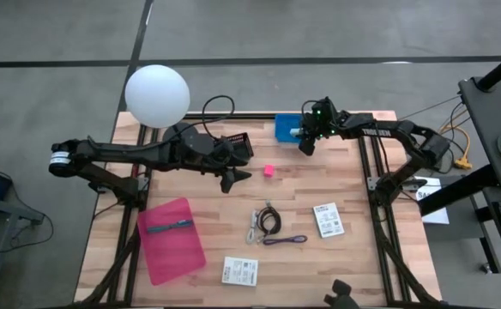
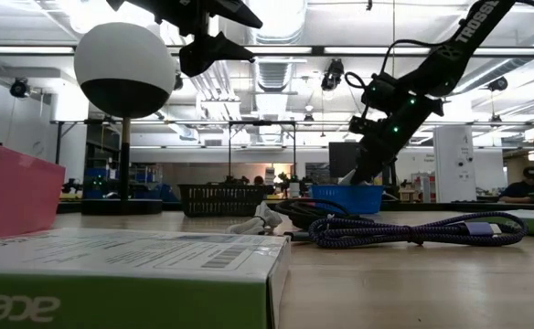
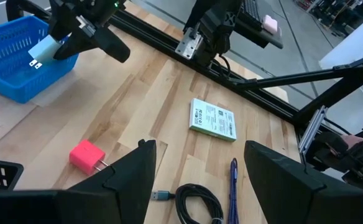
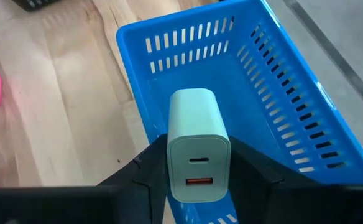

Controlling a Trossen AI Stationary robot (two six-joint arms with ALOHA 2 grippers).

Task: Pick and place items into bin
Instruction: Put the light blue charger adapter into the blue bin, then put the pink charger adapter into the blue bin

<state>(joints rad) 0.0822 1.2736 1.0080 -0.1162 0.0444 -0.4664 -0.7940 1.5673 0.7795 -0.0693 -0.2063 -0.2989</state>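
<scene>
Right gripper (image 4: 197,177) clamped on pale teal cube (image 4: 198,144), hovering over blue bin (image 4: 281,93) near its front wall. Risk: early release onto rim, bouncing out toward pink cube (image 1: 268,171). Left gripper (image 3: 197,171) part open, empty, mid-table.

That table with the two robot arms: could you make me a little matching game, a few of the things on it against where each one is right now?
Things:
1. pale teal charger
2. pink charger
3. teal pen
4. purple cable

Places:
A. lying on the pink sheet
B. on bare wood between the two arms
C. held in the right gripper over the blue basket
D. on the wood beside the black cable

Pairs: 1-C, 2-B, 3-A, 4-D
</scene>
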